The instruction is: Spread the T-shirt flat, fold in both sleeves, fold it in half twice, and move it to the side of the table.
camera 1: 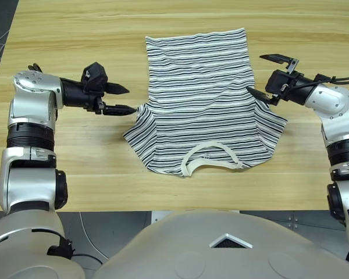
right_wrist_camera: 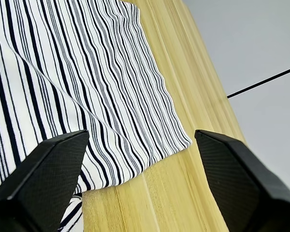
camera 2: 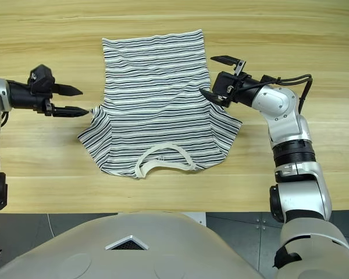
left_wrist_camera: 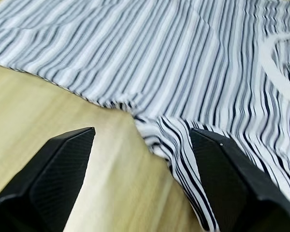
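So far: T-shirt (camera 1: 203,99) flat on table (camera 1: 75,35) | sleeves (camera 1: 138,132), we judge, not folded yet | left gripper (camera 1: 131,99), right gripper (camera 1: 255,73) wide open, empty, beside T-shirt

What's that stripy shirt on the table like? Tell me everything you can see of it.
The T-shirt looks like soft knit cloth with thin black, grey and white stripes and a cream ribbed collar. It lies spread on the wooden table, collar nearest the robot, hem farthest, both short sleeves splayed out unfolded, mild wrinkles across the middle. The left gripper and right gripper sit open at its side edges; whether their fingers touch it is unclear.
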Robot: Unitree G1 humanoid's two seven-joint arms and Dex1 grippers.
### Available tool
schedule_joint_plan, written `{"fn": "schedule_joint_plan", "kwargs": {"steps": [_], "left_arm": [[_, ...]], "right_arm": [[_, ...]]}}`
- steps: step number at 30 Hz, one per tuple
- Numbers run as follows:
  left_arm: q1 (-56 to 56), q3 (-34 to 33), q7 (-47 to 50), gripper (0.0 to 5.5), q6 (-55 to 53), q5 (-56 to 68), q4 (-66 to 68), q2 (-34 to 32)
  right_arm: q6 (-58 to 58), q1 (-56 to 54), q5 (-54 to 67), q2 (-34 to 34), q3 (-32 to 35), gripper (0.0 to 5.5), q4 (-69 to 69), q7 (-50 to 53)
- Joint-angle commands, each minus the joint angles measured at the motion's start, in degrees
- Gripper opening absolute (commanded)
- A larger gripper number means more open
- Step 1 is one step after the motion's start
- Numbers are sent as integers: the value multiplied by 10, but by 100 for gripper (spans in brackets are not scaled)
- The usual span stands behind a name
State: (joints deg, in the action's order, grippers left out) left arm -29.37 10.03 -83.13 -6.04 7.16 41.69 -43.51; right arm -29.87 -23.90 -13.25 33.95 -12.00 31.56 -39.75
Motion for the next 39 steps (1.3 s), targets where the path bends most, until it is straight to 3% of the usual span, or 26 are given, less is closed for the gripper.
{"fn": "schedule_joint_plan", "kwargs": {"steps": [1,15,35,39], "left_arm": [[8,7,-59,364,30,-12,45,-18],[54,51,-91,364,61,-49,101,16],[76,93,-93,19,73,-32,76,5],[78,106,-94,12,60,0,50,-11]], "right_arm": [[14,0,0,5,-3,405,-18,-5],[42,24,-6,2,-11,405,-59,-3],[41,21,-10,-1,-27,408,-53,1],[38,15,-12,-4,-29,408,-47,3]]}}
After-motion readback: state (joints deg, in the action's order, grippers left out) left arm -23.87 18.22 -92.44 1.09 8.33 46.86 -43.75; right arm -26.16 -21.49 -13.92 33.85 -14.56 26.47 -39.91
